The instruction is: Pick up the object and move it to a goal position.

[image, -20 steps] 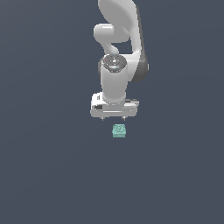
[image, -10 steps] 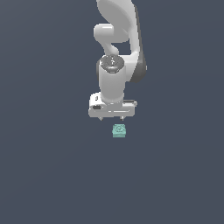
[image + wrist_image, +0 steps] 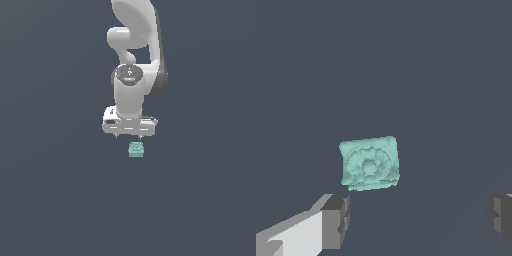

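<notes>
Object [image 3: 369, 163] apparently ahead of wide-spread, empty gripper [image 3: 418, 215]; arm [image 3: 136, 60] only in exterior view.

A small pale teal-green block [image 3: 136, 149], roughly square when seen from above, lies flat on a plain dark grey-blue surface. Its top face carries a faint raised circular mark with a scalloped, gear-like edge and a small round centre, clearest in the wrist view [image 3: 369, 163]. Its edges look slightly uneven and its sides sit a little askew in that view. Nothing touches it. In the exterior view it sits near the picture's middle
</notes>
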